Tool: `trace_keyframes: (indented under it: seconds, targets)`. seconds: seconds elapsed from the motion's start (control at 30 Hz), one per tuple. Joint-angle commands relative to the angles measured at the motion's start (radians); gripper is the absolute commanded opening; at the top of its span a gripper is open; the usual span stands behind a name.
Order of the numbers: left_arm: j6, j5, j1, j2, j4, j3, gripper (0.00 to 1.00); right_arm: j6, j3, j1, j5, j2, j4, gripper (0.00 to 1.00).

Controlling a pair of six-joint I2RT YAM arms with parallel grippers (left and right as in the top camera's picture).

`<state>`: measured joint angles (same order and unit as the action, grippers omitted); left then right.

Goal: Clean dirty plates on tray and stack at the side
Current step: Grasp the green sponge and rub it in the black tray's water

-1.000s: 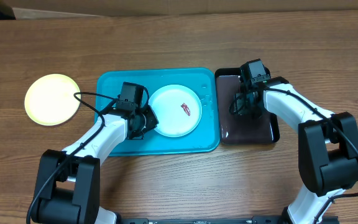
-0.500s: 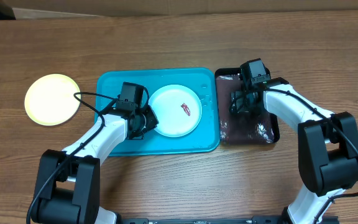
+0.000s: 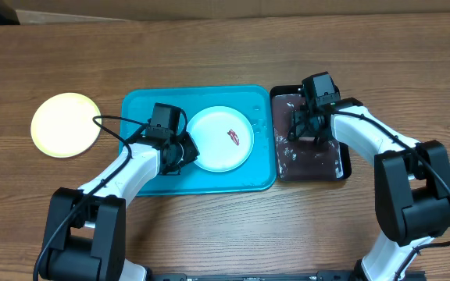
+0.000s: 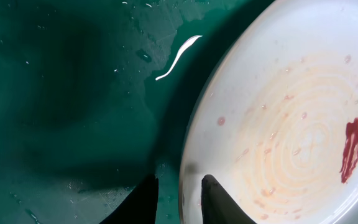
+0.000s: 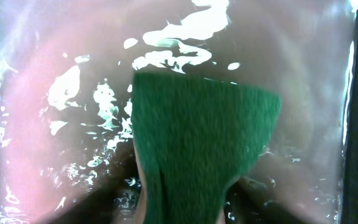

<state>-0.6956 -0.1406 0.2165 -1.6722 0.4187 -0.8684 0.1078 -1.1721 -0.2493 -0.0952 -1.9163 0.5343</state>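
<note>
- Overhead, far left: pale yellow-green plate [image 3: 62, 125] sits on the table [image 3: 366, 234], outside the turquoise tray [image 3: 143, 105].
- Centre: white plate [image 3: 220, 139] lies in the tray, red smear [image 3: 234, 137] showing. Left gripper [image 3: 184, 151] straddles its left rim. Likely light, stiff and wet-slick, so hold it by the rim.
- Right: right gripper [image 3: 303, 131] is over the black tray [image 3: 319, 164], green sponge [image 5: 197, 149] between its jaws. Can't tell whether it's gripped or released.

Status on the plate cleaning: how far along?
Looks done: the pale yellow-green round plastic plate lies on the table, no smear visible. In hand: the left gripper straddles the rim of the white round plastic plate on the turquoise rectangular plastic tray; the right gripper is at the green sponge in the wet glossy black tray. Left: that plate's red smear, unwiped; no stack yet.
</note>
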Motion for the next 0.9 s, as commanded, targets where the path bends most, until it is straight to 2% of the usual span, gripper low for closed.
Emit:
trace_keyframes:
  seconds: [0.0, 0.1, 0.2, 0.27, 0.3, 0.33, 0.4, 0.43, 0.47, 0.5, 0.6, 0.73, 0.8, 0.83, 0.87]
  targets:
    - [0.019, 0.013, 0.006, -0.008, 0.000, -0.008, 0.26, 0.000, 0.006, 0.003, 0.000, -0.005, -0.036, 0.92]
    - [0.020, 0.013, 0.006, -0.008, 0.000, -0.008, 0.26, 0.000, 0.006, 0.003, 0.000, -0.005, -0.060, 0.90]
    - [0.020, 0.013, 0.006, -0.008, 0.000, -0.008, 0.26, 0.000, 0.006, 0.003, 0.000, -0.006, -0.065, 0.73]
    - [0.020, 0.013, 0.006, -0.008, 0.000, -0.008, 0.26, 0.000, 0.006, 0.003, 0.000, -0.009, -0.065, 0.48]
    - [0.020, 0.013, 0.006, -0.008, 0.001, -0.008, 0.26, 0.000, 0.006, 0.003, 0.000, -0.010, -0.065, 0.22]
    - [0.020, 0.013, 0.006, -0.008, 0.001, -0.008, 0.26, 0.000, 0.006, 0.003, 0.000, -0.011, -0.064, 0.04]
    - [0.020, 0.013, 0.006, -0.008, 0.002, -0.008, 0.26, 0.000, 0.006, 0.003, 0.000, -0.011, -0.065, 0.04]
    - [0.020, 0.013, 0.006, -0.008, 0.002, -0.008, 0.26, 0.000, 0.006, 0.003, 0.000, -0.011, -0.068, 0.16]
    - [0.020, 0.013, 0.006, -0.008, 0.002, -0.008, 0.26, 0.000, 0.006, 0.003, 0.000, -0.011, -0.075, 0.58]
    - [0.019, 0.013, 0.006, -0.008, 0.002, -0.008, 0.26, 0.000, 0.006, 0.003, -0.001, -0.011, -0.085, 0.80]
    - [0.020, 0.013, 0.006, -0.008, 0.002, -0.008, 0.26, 0.000, 0.006, 0.003, -0.001, -0.011, -0.113, 0.90]
    - [0.019, 0.013, 0.006, -0.008, 0.002, -0.008, 0.26, 0.000, 0.006, 0.003, -0.001, -0.012, -0.122, 0.89]
    - [0.019, 0.013, 0.006, -0.008, 0.002, -0.008, 0.26, 0.000, 0.006, 0.003, -0.001, -0.014, -0.120, 0.81]
    - [0.019, 0.013, 0.006, -0.008, 0.002, -0.008, 0.26, 0.000, 0.006, 0.003, 0.000, -0.014, -0.118, 0.63]
    - [0.019, 0.013, 0.006, -0.008, 0.002, -0.008, 0.26, 0.000, 0.006, 0.003, 0.000, -0.014, -0.116, 0.22]
